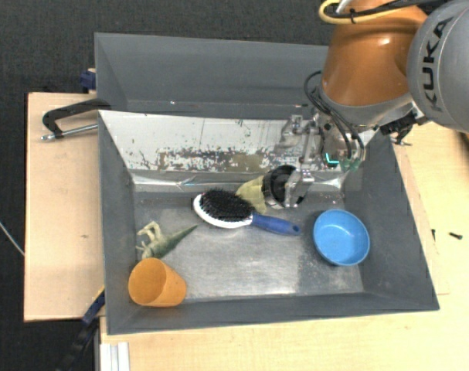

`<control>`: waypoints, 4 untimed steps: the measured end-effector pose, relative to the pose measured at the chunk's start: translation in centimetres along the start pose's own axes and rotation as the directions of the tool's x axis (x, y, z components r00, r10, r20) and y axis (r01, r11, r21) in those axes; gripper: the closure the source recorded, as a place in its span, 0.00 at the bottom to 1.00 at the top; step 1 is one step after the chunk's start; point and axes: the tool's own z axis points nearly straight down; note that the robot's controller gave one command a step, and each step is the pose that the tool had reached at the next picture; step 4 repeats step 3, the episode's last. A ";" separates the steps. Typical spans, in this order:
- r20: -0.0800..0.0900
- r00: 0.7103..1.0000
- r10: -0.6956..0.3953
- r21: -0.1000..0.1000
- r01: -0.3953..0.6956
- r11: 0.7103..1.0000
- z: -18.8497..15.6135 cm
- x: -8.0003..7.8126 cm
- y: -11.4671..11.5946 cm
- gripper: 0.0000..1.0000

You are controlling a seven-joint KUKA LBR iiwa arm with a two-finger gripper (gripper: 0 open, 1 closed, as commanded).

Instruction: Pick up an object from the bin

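Observation:
My gripper (pixel 294 193) hangs low at the back right of the bin floor, under the orange cover. Its fingers reach down beside a small black round thing (pixel 277 184) and a pale yellow-green lump (pixel 252 192) that lie against the back wall. Just to the left of them lies a hairbrush (pixel 232 210) with a white oval head, black bristles and a blue handle pointing right. A blue bowl (pixel 341 237) stands in front of the gripper, to its right. Nothing shows plainly between the fingers.
An orange cup (pixel 155 283) lies on its side in the front left corner. A pale green toy dinosaur (pixel 160 240) lies just above it. The bin's back wall rises steeply right behind the gripper.

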 end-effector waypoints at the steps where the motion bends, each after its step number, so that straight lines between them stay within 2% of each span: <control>1: 0.023 0.999 -0.034 -0.003 0.034 0.999 13.8 -0.1 -1.2 0.00; 2: 0.019 0.999 -0.033 -0.001 0.033 0.999 13.9 0.0 -1.5 1.00; 3: 0.022 1.000 0.000 0.000 0.000 1.000 0.2 -0.1 -2.5 1.00; 4: 0.022 1.000 0.000 0.000 0.000 1.000 0.2 -0.1 -2.5 1.00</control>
